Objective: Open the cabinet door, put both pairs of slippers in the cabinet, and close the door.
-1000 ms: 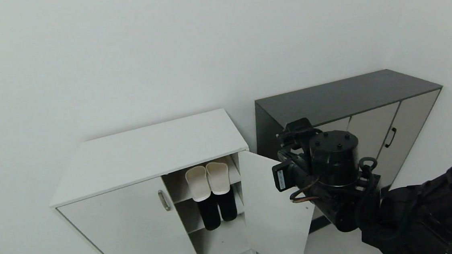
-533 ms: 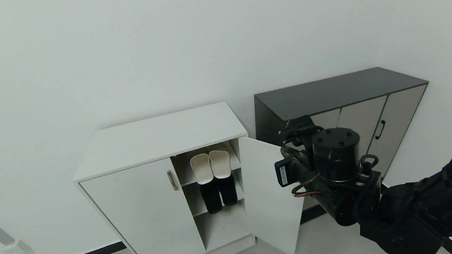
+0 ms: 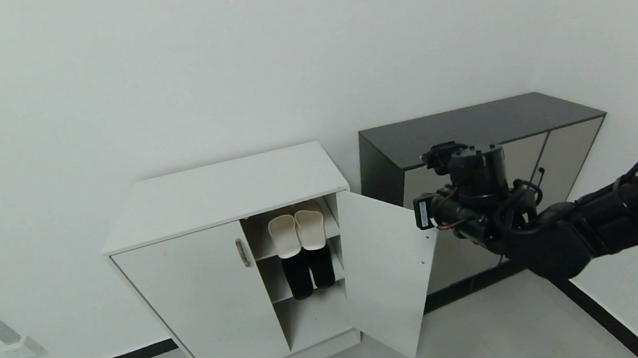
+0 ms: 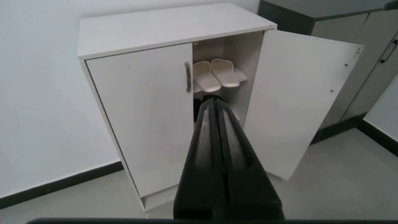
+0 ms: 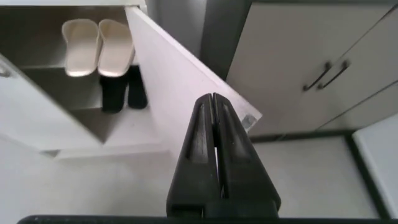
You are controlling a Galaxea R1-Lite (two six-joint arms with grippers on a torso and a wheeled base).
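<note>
the right tool (image 5: 213, 99) has its two fingers pressed flat together with nothing between them, and it sits near the top of the free edge of the open door (image 3: 386, 270). the left tool (image 4: 214, 102) is likewise closed up and empty, held in front of the cabinet (image 3: 223, 192) and well apart from it. both pairs look to be already in: the white slippers (image 3: 297, 232) on the upper shelf and the black slippers (image 3: 309, 273) on the shelf below, each pair side by side, so the step in hand is judged to be closing the door. to do it well, the right tool should get onto the door's outer face close to the free edge, where the swing is lightest. it should follow the arc round toward the shut left door (image 3: 203, 302) rather than push straight, and ease off as the door meets the frame so it does not bounce back. the black slippers seem to end near the shelf front and are worth watching. past the door a dark cabinet (image 3: 479, 121) stands against the wall. the wrist hides the tool's tip in the head view, so touch, and which face it is on, cannot be told. the door's handle is on the hidden face, and the cabinet's foot is only partly cut off in the head view.
</note>
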